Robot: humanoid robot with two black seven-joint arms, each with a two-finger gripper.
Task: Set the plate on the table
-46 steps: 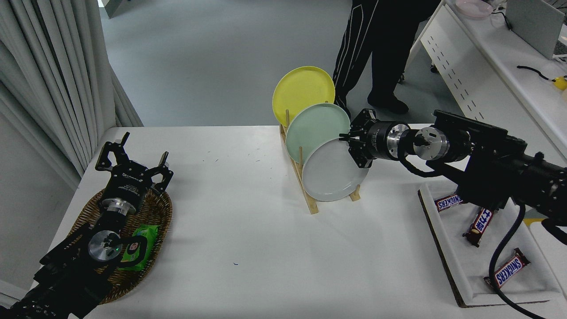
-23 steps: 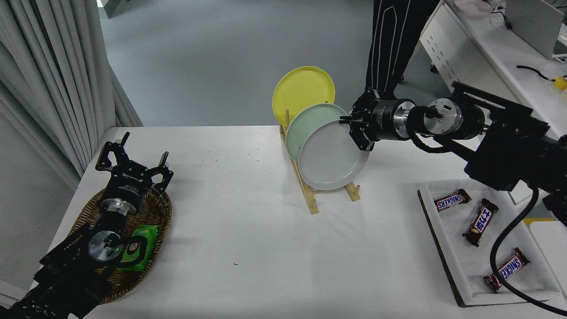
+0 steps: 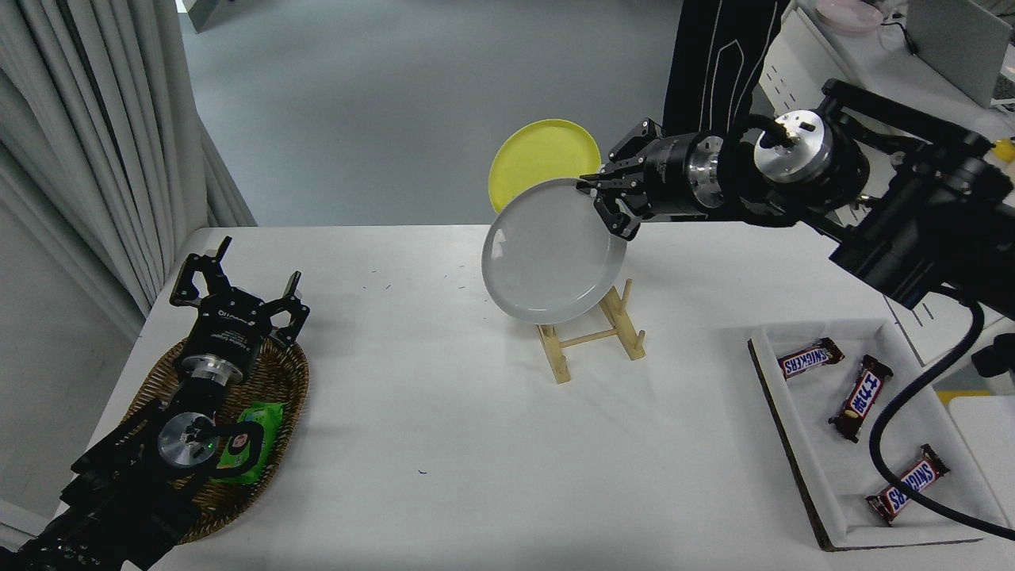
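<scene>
The white table (image 3: 444,444) is standing in a room with a grey floor and a pale curtain at the left. The right gripper (image 3: 607,202) is holding the pale grey plate (image 3: 551,254) in the air, its jaws clenched on the plate's upper right rim. The plate is hanging tilted above the wooden rack (image 3: 591,337) near the table's far edge, in front of the yellow plate (image 3: 535,155). The left gripper (image 3: 238,305) is resting with spread jaws over a wicker basket (image 3: 273,396) at the table's near left corner.
</scene>
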